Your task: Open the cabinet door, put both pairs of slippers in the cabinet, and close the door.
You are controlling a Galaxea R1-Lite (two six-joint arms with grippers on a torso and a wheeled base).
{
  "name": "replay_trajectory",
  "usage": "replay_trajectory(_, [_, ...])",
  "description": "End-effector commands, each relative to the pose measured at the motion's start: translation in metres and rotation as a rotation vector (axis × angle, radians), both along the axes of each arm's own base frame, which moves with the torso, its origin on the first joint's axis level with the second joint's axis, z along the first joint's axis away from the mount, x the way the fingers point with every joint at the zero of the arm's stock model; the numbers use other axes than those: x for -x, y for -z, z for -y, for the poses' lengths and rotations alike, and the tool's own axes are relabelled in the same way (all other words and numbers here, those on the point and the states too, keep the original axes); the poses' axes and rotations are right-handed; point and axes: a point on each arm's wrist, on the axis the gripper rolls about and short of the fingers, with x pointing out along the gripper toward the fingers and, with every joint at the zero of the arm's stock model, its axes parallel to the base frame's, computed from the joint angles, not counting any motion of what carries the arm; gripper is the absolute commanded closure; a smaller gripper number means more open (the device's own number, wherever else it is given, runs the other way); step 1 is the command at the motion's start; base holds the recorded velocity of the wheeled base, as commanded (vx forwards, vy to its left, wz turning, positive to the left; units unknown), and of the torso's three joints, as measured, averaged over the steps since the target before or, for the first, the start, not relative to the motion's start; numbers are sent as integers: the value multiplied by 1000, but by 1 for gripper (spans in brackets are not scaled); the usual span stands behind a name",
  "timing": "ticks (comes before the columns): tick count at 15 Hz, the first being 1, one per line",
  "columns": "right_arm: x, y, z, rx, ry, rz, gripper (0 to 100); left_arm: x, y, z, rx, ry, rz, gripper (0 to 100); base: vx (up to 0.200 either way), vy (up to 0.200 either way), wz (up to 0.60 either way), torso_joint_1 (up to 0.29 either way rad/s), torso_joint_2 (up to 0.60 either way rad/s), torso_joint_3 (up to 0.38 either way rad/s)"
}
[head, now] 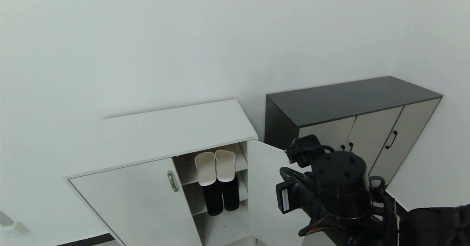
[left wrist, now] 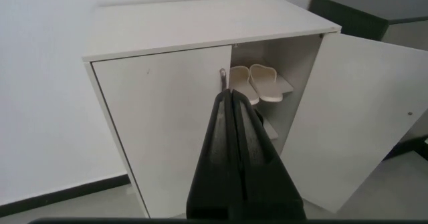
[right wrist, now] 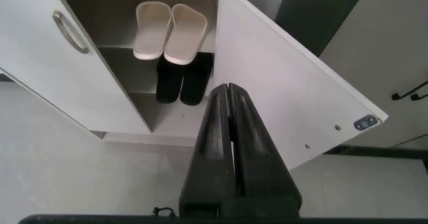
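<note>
White cabinet (head: 172,128): right door (head: 271,187) stands open. White slippers (head: 215,167) on its upper shelf, black slippers (head: 221,198) on the shelf beneath; both pairs stowed. My left fingers (left wrist: 224,117) and right fingers (right wrist: 224,110) are closed and empty before the cabinet, presumably so I can push the door shut.

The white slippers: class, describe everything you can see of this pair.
The white slippers are a cream pair of smooth, foam-like material, lying flat side by side and touching. They rest on the upper shelf of the open white cabinet. Their rounded ends jut past the shelf's front edge, above the black slippers on the shelf below.
</note>
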Motion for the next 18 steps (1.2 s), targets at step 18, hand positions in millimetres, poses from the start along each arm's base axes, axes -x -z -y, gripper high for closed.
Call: replay_trajectory(18, [-117, -7, 62, -62, 188, 6, 100, 0, 0, 0, 1, -1, -2, 100, -56, 0, 0, -1, 0, 0])
